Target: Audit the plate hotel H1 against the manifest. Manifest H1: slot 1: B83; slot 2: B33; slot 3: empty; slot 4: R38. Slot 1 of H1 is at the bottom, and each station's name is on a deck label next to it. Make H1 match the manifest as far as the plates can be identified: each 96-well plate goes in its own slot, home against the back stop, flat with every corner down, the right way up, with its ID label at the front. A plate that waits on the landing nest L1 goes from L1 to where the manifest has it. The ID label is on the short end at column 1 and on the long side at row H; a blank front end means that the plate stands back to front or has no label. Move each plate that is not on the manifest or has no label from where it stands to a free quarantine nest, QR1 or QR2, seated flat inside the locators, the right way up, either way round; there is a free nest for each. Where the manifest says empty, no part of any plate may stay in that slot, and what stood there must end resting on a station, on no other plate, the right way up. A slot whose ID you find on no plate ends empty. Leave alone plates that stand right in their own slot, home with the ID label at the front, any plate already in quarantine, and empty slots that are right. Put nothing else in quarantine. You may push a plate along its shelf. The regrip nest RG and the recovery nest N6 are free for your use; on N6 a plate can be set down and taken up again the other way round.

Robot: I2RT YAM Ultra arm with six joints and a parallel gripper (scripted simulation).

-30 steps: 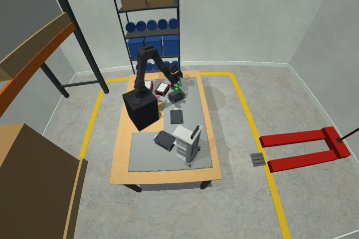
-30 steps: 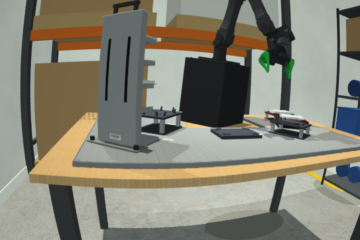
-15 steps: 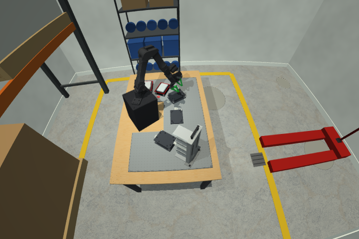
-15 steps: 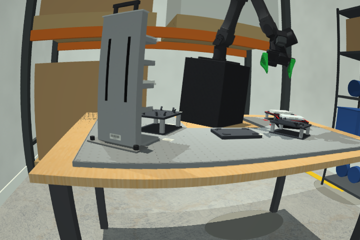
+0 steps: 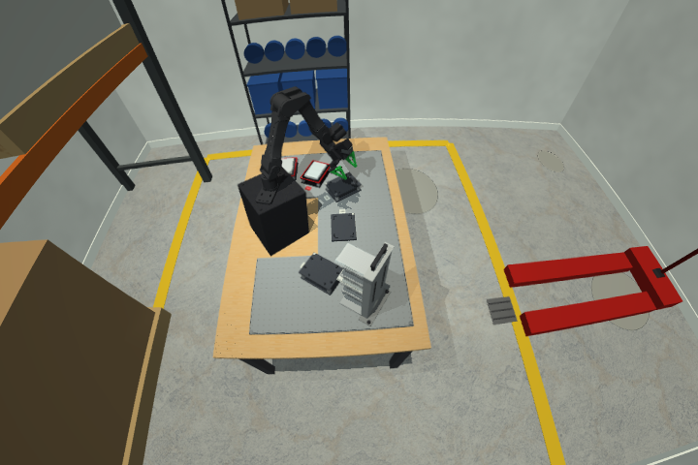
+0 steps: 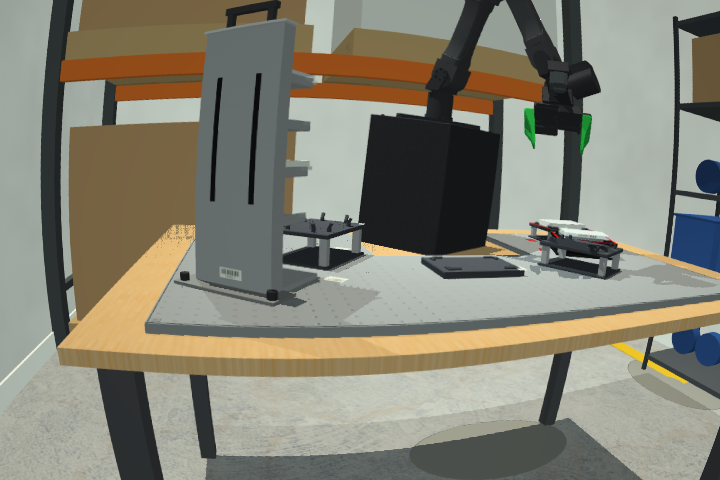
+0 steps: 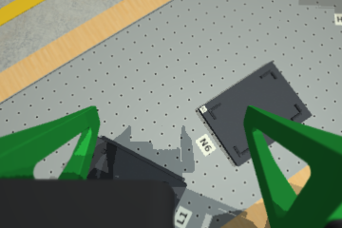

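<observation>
Perforated grey deck (image 7: 145, 62), flat dark rectangular N6 nest (image 7: 255, 111), wedge-shaped green fingers spread

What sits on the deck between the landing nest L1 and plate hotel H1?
The flat dark recovery nest N6 lies between L1 and H1, clearest in the wrist view.

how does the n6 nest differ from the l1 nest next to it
The N6 nest is a low slab flat on the grey deck, while the L1 nest stands raised on short posts. In the wrist view N6 shows whole, with corner locator marks; L1 is half hidden behind the open gripper. Both are dark, rectangular and carry no plate.
</observation>
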